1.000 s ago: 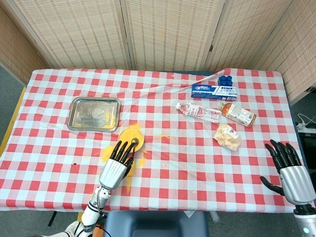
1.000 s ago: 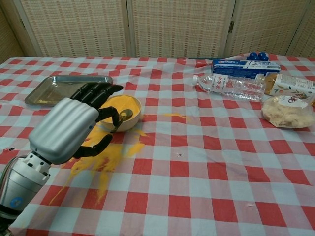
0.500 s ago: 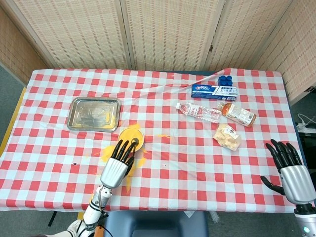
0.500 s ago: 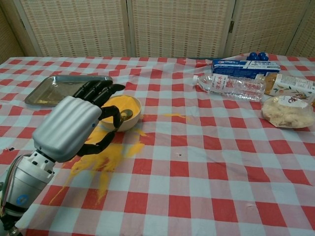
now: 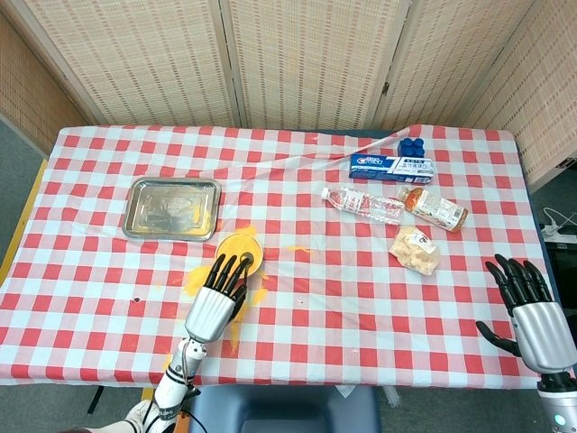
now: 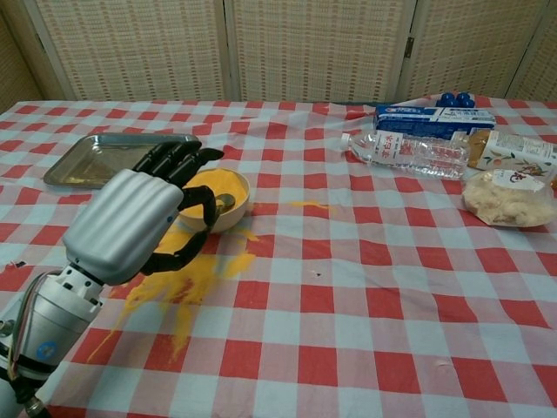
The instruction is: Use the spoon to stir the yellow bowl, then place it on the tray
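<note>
Spoon sits bowl-end in the yellow bowl, left hand pinching its handle over spilled powder, so a careless stir risks tipping it; right hand idles, fingers spread.

A red-and-white checked cloth is covering the table. Yellow powder is staining it beside the yellow bowl. The tray is shining silver. Both hands, left and right, are showing silver backs with black fingers. A blue-and-white box is lying beyond.
</note>
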{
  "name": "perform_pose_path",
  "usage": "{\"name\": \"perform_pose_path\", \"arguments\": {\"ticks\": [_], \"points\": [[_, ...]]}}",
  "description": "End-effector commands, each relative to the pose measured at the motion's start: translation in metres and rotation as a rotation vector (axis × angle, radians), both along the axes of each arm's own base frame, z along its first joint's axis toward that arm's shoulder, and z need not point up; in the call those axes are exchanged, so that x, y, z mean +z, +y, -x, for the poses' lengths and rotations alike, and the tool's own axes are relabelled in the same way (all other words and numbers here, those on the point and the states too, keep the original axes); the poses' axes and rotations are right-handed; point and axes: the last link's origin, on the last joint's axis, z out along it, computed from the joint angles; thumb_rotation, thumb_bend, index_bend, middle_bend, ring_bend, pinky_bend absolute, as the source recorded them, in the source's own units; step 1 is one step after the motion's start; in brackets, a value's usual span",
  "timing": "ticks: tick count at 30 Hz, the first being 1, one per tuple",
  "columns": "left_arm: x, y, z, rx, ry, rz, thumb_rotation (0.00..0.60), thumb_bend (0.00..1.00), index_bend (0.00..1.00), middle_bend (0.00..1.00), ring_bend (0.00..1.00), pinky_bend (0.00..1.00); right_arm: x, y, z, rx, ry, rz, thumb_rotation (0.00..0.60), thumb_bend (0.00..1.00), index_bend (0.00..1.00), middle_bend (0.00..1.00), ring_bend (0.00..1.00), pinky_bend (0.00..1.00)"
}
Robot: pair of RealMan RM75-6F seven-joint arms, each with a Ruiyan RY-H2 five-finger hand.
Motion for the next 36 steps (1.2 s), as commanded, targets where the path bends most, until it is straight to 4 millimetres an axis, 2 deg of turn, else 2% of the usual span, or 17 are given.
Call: {"name": "perform_pose_path", "arguments": {"ticks": [1, 9, 21, 28, 32, 36], "points": [[0.0, 0.0, -0.001, -0.004, -0.012, 0.0, 0.6, 0.43, 0.54, 0.1, 0.0, 0.06, 0.0, 0.0, 0.0, 0.0, 0.0, 0.0, 0.6, 0.11, 0.0, 0.0, 0.0, 0.0], [0.0, 0.0, -0.002, -0.009, -0.027, 0.002, 0.6, 0.43, 0.55, 0.1, 0.0, 0.06, 0.0, 0.0, 0.0, -0.001, 0.002, 0.0, 0.6, 0.11, 0.0, 0.0, 0.0, 0.0], [0.001, 0.002, -0.003, -0.017, -0.069, 0.002, 0.6, 0.45, 0.65, 0.15, 0.0, 0.06, 0.0, 0.0, 0.0, -0.002, 0.002, 0.001, 0.6, 0.11, 0.0, 0.0, 0.0, 0.0], [0.004, 0.004, -0.004, -0.015, -0.118, 0.003, 0.6, 0.55, 0.73, 0.2, 0.0, 0.06, 0.0, 0.0, 0.001, -0.004, 0.004, -0.001, 0.6, 0.1, 0.0, 0.0, 0.0, 0.0], [0.008, 0.007, -0.006, -0.024, -0.187, -0.003, 0.6, 0.63, 0.81, 0.26, 0.04, 0.06, 0.0, -0.001, 0.001, -0.006, 0.005, 0.001, 0.6, 0.11, 0.0, 0.0, 0.0, 0.0], [0.011, 0.011, -0.007, 0.003, -0.277, 0.017, 0.6, 0.66, 0.84, 0.3, 0.06, 0.06, 0.0, -0.001, 0.001, -0.009, 0.006, 0.003, 0.6, 0.11, 0.0, 0.0, 0.0, 0.0]]}}
